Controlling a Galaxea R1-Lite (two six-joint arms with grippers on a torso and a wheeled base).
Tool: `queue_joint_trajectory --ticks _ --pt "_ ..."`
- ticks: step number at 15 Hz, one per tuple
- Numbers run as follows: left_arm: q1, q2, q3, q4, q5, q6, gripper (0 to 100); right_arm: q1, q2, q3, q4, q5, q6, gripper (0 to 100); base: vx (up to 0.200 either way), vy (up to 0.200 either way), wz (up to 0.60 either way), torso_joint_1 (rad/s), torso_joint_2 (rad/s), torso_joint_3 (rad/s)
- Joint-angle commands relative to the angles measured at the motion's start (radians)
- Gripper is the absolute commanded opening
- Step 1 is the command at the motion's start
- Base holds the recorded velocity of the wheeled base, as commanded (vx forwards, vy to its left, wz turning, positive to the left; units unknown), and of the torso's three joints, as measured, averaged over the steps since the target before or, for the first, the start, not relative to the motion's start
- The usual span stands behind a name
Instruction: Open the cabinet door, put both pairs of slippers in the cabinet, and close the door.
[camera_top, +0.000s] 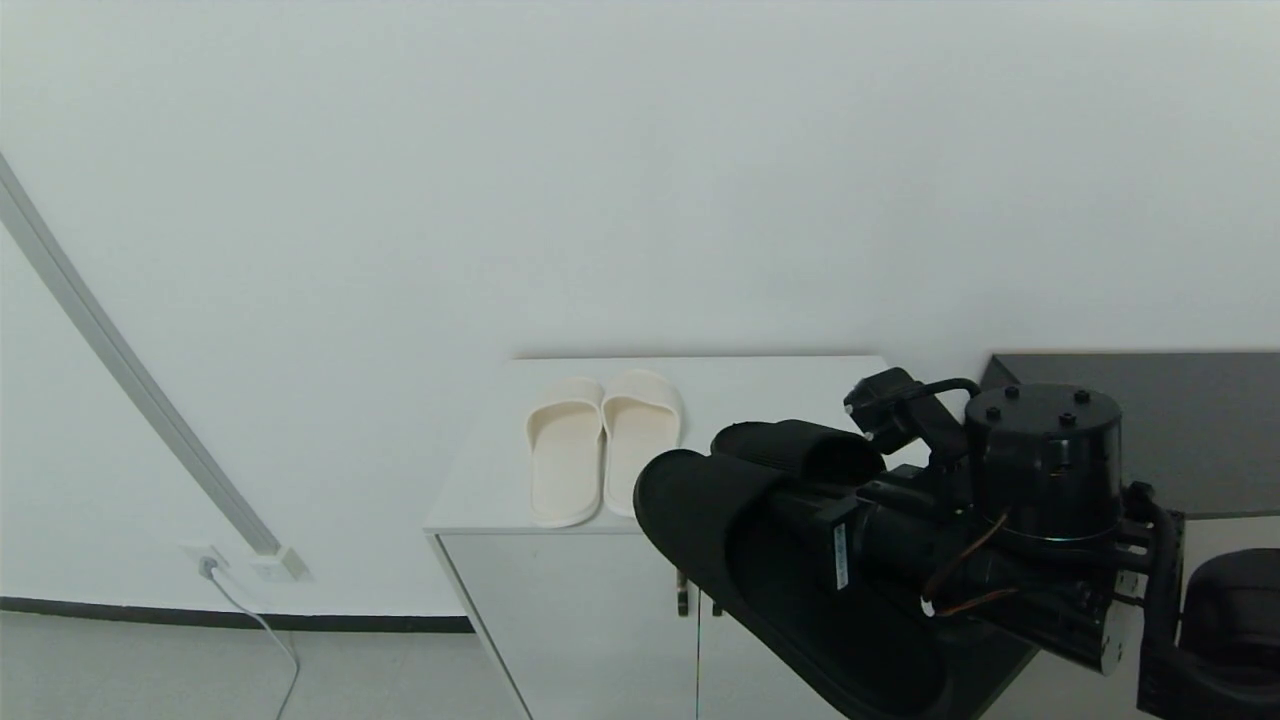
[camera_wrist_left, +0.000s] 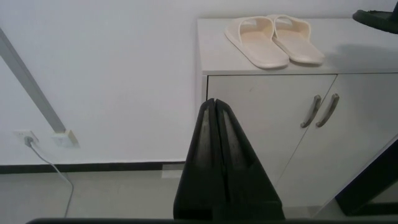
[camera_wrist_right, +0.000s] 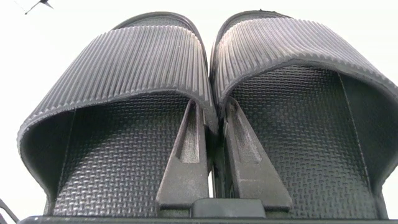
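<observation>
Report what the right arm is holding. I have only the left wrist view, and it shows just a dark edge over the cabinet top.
Observer: The right gripper holds the black slippers, both of the pair at once.
Operator: Say how it grips them.
Observer: Its jaws pinch the two inner side walls together, with one slipper on each side.
Operator: Name what stands to the right of the cabinet.
Observer: In the head view, a dark table stands beside the white cabinet, on its right.
</observation>
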Motion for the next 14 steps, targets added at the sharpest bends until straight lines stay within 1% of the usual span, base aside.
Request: queue_joint_trajectory --ticks 1,2,9,14 --pt "0.000 0.001 0.000 0.000 0.000 0.000 0 -0.001 -0.005 0.005 0.000 0.000 -0.001 0 0.000 0.000 0.00 0.000 0.00 0.000" --pt "0.000 0.001 0.000 0.000 0.000 0.000 0 -0.002 -0.002 0.007 0.000 0.000 0.000 0 0.000 0.000 0.00 0.000 0.00 0.000" --pt "0.000 0.001 0.000 0.000 0.000 0.000 0 -0.007 0.008 0.016 -0.002 0.000 -0.012 0 -0.200 0.000 0.00 0.008 0.00 0.000" --pt "0.000 0.001 0.000 0.000 0.000 0.000 0 -0.036 0.011 0.019 -0.005 0.002 -0.014 0 -0.200 0.000 0.00 -0.002 0.00 0.002"
